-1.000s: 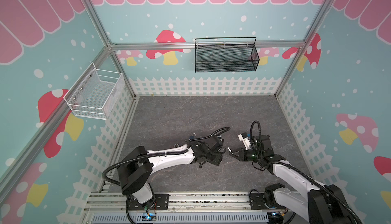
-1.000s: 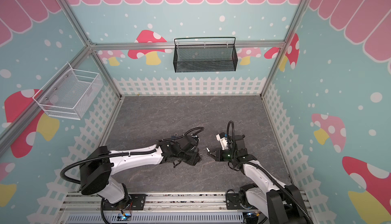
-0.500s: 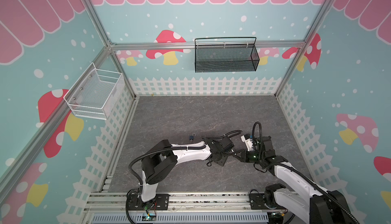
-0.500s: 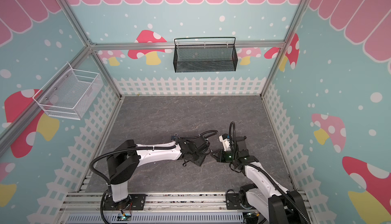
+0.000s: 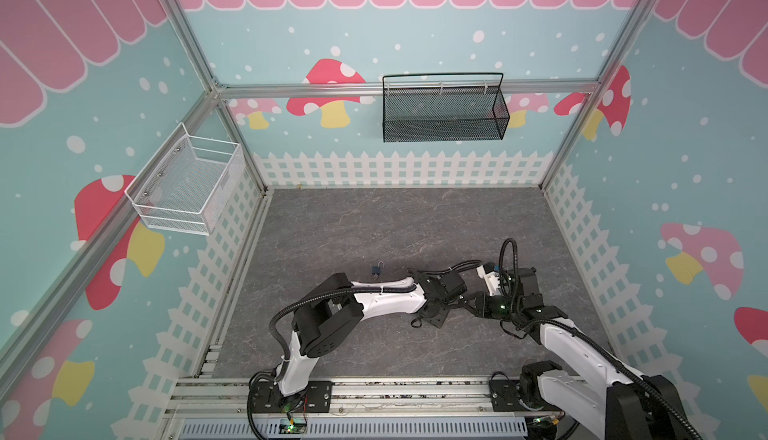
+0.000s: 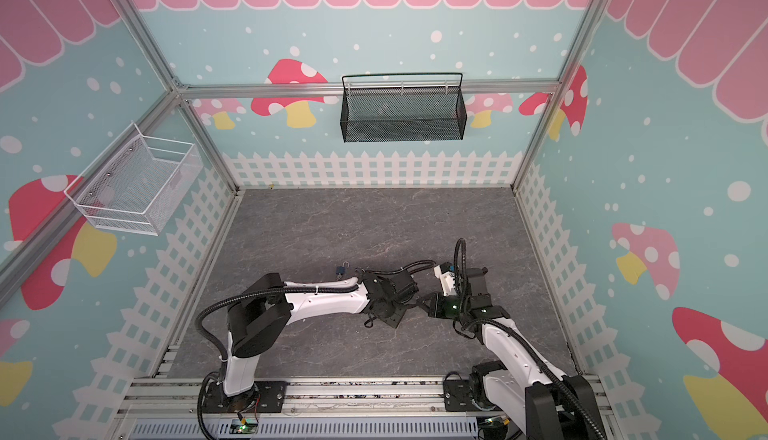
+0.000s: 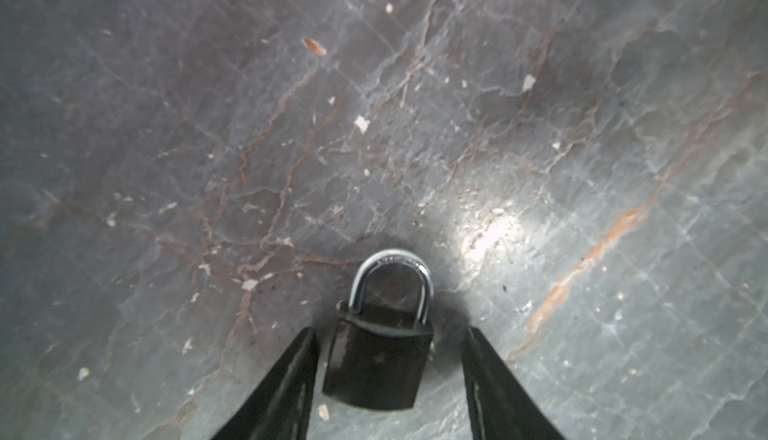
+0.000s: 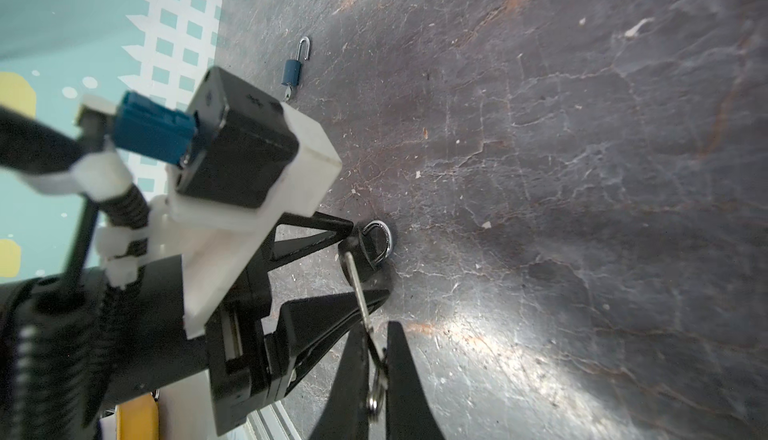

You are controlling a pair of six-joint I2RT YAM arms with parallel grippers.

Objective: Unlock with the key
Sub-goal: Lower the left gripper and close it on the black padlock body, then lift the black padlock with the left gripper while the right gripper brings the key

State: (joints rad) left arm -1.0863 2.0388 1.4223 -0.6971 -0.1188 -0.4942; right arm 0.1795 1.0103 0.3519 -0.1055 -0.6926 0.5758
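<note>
A black padlock (image 7: 376,363) with a silver shackle lies on the grey floor between the fingers of my left gripper (image 7: 389,330). That gripper is open, with a gap on each side of the lock body. My right gripper (image 8: 376,330) is shut on a silver key (image 8: 359,288) by its ring end. The blade points at the black padlock (image 8: 368,246) but its tip is still short of the lock. In both top views the left gripper (image 5: 457,301) and the right gripper (image 5: 473,298) meet tip to tip, hiding the lock and the key.
A small blue padlock (image 5: 377,269) (image 8: 293,70) with its shackle swung open and a key in it lies on the floor behind the left forearm. A black mesh basket (image 5: 442,109) hangs on the back wall, a white wire basket (image 5: 187,186) on the left wall.
The left arm has lowered its gripper almost to the floor. This uncovered the rest of the blue padlock. The right gripper has barely moved.
</note>
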